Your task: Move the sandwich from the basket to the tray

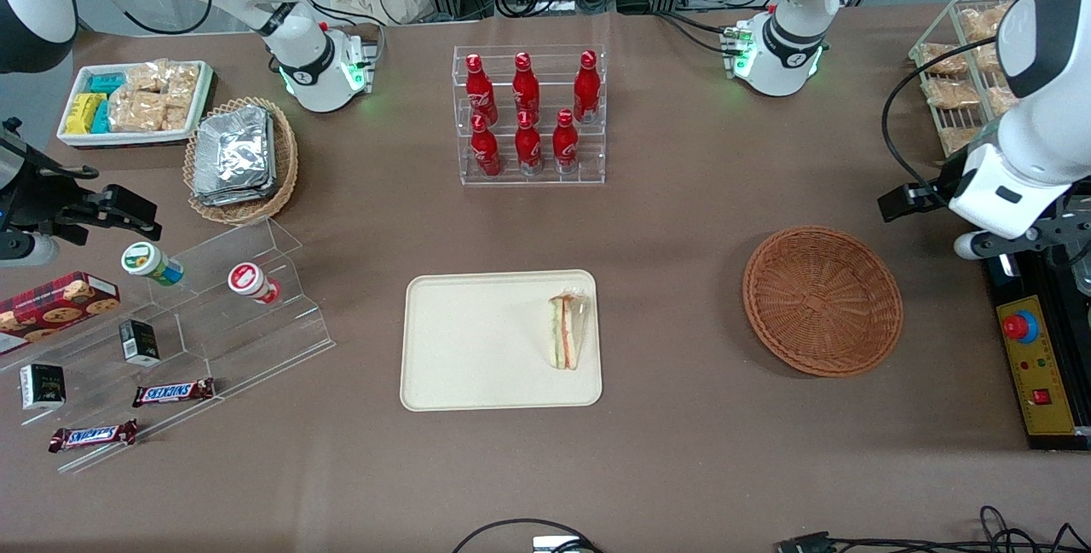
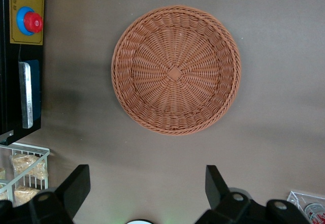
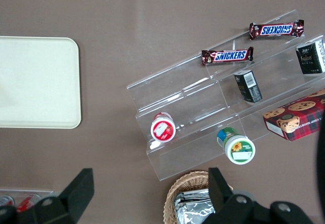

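The sandwich (image 1: 569,331), a wrapped wedge with green and orange-red filling, lies on the cream tray (image 1: 477,348) near the tray's edge toward the working arm. A corner of that tray (image 3: 35,82) also shows in the right wrist view. The reddish-brown wicker basket (image 1: 822,300) stands empty beside the tray, toward the working arm's end; its woven floor (image 2: 175,69) is bare. My gripper (image 2: 146,183) hangs open high above bare table, a little farther from the front camera than the basket, with nothing between its fingers. The arm's wrist (image 1: 1001,195) is above the table's end.
A clear rack of red bottles (image 1: 528,114) stands farther back than the tray. A wire rack of snack packs (image 1: 959,76) and a control box with a red button (image 1: 1036,365) flank my arm. Toward the parked arm sit a stepped acrylic shelf (image 1: 170,340) and a tan basket of foil packs (image 1: 240,157).
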`<action>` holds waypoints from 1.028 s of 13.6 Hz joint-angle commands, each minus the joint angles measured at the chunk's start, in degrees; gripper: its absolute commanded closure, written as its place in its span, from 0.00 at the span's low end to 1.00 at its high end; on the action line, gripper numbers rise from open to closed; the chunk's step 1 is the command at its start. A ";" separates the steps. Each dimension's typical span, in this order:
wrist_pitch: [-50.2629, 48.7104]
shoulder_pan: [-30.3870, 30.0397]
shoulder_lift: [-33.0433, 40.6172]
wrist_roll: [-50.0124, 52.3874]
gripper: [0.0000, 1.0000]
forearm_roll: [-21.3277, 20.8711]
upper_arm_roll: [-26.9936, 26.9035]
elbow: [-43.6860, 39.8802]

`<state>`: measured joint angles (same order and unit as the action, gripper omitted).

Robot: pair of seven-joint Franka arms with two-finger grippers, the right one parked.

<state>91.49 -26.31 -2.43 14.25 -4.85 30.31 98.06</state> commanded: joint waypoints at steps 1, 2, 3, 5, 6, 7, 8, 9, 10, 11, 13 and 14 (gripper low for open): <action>-1.40 -1.20 -0.12 -3.24 0.00 0.89 -0.34 -1.12; -1.40 -1.72 -0.20 -4.91 0.00 0.98 -0.51 -1.12; -1.23 -2.25 -0.29 -6.41 0.00 0.98 -0.52 -1.03; -0.96 -3.04 -0.38 -10.45 0.00 1.16 -0.60 -1.20; -0.96 -3.82 -0.82 -12.82 0.00 1.51 -0.60 -1.47; 0.34 -4.09 -0.65 -13.80 0.00 1.94 -0.78 -1.03; 0.70 -3.49 -0.21 -13.89 0.00 1.69 -0.95 -0.85; 0.79 -2.78 -0.29 -13.81 0.00 1.69 -1.22 -0.85; 0.80 0.70 -0.29 -13.37 0.00 1.60 -4.26 -0.94; 0.71 6.48 -0.38 -13.72 0.00 1.86 -10.21 -1.20; 0.71 15.64 -0.90 -14.16 0.00 2.04 -19.55 -2.25; 0.45 17.68 -1.87 -13.81 0.00 2.04 -20.72 -3.39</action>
<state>92.53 -13.71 -2.65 1.06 -3.58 13.95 97.69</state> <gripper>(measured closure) 0.000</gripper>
